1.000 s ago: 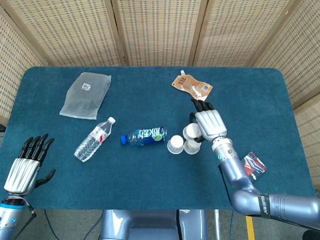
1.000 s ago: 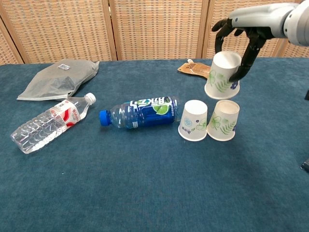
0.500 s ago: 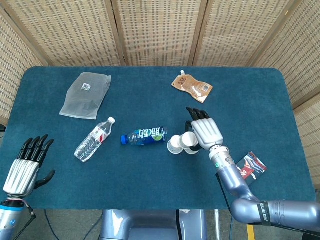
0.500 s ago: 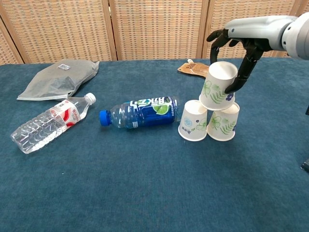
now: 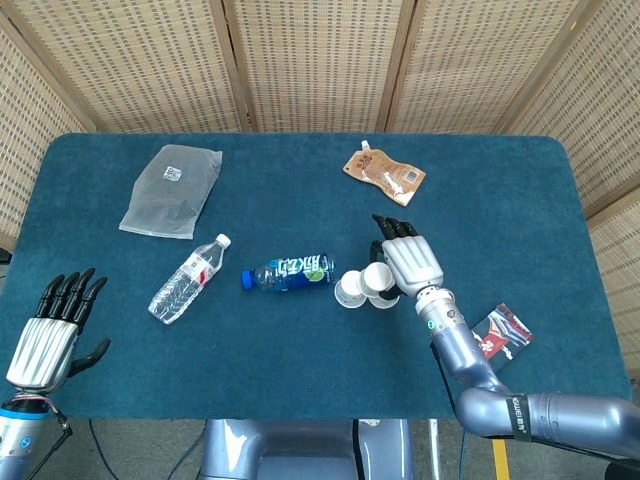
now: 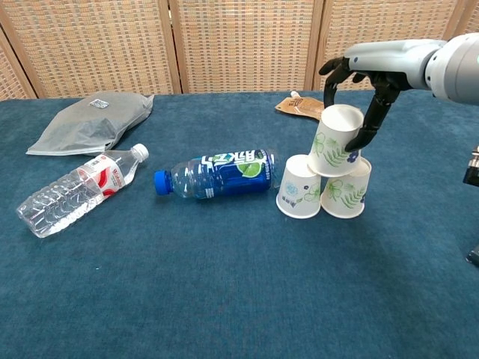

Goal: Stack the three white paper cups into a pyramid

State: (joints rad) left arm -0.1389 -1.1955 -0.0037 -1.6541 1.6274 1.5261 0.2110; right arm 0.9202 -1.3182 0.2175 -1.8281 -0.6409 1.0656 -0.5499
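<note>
Two white paper cups with plant prints stand upside down side by side on the blue table: the left one [image 6: 299, 186] [image 5: 350, 290] and the right one [image 6: 346, 188]. A third cup [image 6: 334, 140] [image 5: 377, 279] sits tilted on top of both, leaning right. My right hand [image 6: 364, 82] [image 5: 410, 263] reaches over it from above and grips it, with fingers on its right side. In the head view this hand is just right of the cups. My left hand [image 5: 55, 328] hovers open at the table's near left corner, holding nothing.
A blue bottle [image 6: 215, 173] lies just left of the cups, and a clear bottle [image 6: 76, 189] lies further left. A grey bag [image 6: 91, 121] rests at the back left and a brown pouch [image 5: 384, 172] behind the cups. A small red packet [image 5: 506, 331] lies near the right edge.
My right hand has carried the third cup down and to the left, from above the table onto the tops of the two standing cups. The left hand has hardly moved.
</note>
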